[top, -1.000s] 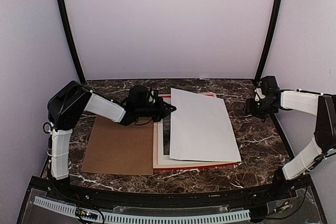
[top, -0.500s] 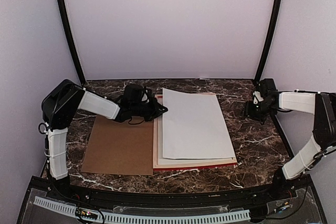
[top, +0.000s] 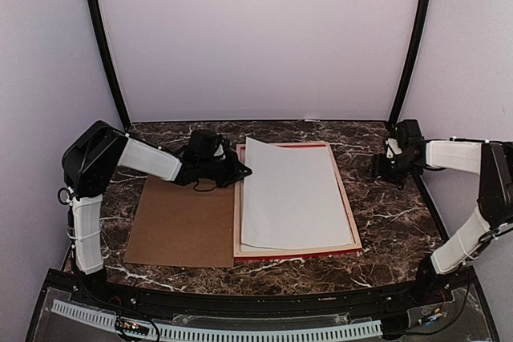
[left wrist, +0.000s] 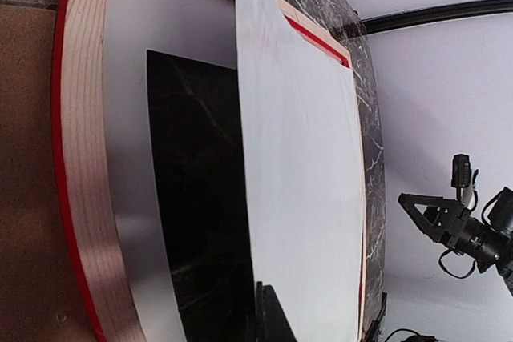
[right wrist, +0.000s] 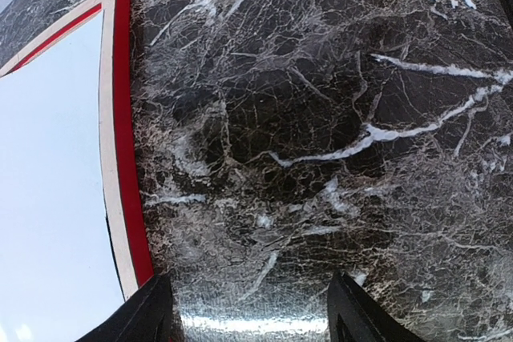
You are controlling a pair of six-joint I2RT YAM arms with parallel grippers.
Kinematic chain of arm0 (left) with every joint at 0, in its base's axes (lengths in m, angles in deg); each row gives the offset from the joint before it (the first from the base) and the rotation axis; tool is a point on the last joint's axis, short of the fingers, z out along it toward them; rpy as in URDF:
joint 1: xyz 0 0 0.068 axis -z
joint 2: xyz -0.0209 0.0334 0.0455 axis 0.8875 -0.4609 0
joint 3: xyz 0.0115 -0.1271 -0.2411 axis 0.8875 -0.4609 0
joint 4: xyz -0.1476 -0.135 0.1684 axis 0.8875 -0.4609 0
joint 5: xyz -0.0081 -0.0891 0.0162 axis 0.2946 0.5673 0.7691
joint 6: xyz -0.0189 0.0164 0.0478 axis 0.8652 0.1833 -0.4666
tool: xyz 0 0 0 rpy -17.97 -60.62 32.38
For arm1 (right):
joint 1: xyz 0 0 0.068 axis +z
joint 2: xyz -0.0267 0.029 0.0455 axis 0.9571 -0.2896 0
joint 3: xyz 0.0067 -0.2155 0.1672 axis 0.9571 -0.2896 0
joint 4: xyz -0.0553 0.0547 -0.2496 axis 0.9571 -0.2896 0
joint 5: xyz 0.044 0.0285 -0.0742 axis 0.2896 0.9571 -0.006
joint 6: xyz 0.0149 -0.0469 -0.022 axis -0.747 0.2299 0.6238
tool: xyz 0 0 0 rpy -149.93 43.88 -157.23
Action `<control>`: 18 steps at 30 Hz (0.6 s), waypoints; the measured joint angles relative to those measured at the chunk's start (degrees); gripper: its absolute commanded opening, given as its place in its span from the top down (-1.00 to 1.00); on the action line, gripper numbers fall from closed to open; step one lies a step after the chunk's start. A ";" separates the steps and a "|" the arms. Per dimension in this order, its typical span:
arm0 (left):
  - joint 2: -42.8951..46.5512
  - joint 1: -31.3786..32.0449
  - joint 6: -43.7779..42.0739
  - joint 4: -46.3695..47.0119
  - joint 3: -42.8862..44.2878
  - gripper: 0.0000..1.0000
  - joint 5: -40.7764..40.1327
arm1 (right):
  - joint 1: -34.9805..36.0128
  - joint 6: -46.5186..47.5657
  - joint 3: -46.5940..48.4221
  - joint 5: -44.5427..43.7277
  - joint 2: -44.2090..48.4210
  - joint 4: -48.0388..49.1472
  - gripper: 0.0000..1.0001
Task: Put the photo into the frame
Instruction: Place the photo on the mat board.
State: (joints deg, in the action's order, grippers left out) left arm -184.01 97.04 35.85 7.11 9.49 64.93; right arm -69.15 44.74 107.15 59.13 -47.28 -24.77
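The frame (top: 351, 218) lies back-up on the table, with pale wood rails and a red rim. It also shows in the left wrist view (left wrist: 84, 158) and the right wrist view (right wrist: 124, 118). The photo (top: 288, 194) shows only its white back. It lies over the frame's opening with its left edge still raised (left wrist: 304, 198). My left gripper (top: 239, 171) is shut on that left edge; one fingertip (left wrist: 272, 318) shows against the sheet. My right gripper (top: 377, 167) is open and empty over bare marble right of the frame (right wrist: 250, 318).
A white mat board (left wrist: 124, 118) with a dark cut-out window lies inside the frame under the photo. A brown backing board (top: 180, 226) lies flat left of the frame. Black uprights stand at the back corners. The table is dark marble (right wrist: 321, 118).
The photo has swung left and down, from overhanging the frame's right side to lying within its rails. My left gripper drew back left with it. The right gripper barely moved.
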 measured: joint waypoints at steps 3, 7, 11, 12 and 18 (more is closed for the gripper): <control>0.02 -0.13 -0.85 -0.66 0.13 1.00 -0.46 | 0.00 0.11 0.00 0.02 -0.13 0.13 -0.35; 0.02 -0.15 -1.62 -1.14 0.31 1.00 -1.36 | 0.02 0.11 0.00 0.04 -0.74 0.22 -0.36; 0.02 -0.15 -1.66 -1.29 0.33 1.00 -1.55 | 0.20 0.11 0.00 0.04 -1.03 0.24 -0.36; 0.02 -0.15 -1.62 -1.29 0.33 1.00 -1.55 | 0.24 0.11 0.00 0.04 -1.05 0.26 -0.36; 0.02 -0.15 0.17 -0.33 0.31 1.00 -1.42 | 0.50 0.11 0.00 0.02 -1.51 0.33 -0.36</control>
State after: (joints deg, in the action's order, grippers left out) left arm -183.98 96.88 36.03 6.78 9.79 63.51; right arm -68.65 44.85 107.15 59.15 -48.79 -24.44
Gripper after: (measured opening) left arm 0.006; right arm 0.680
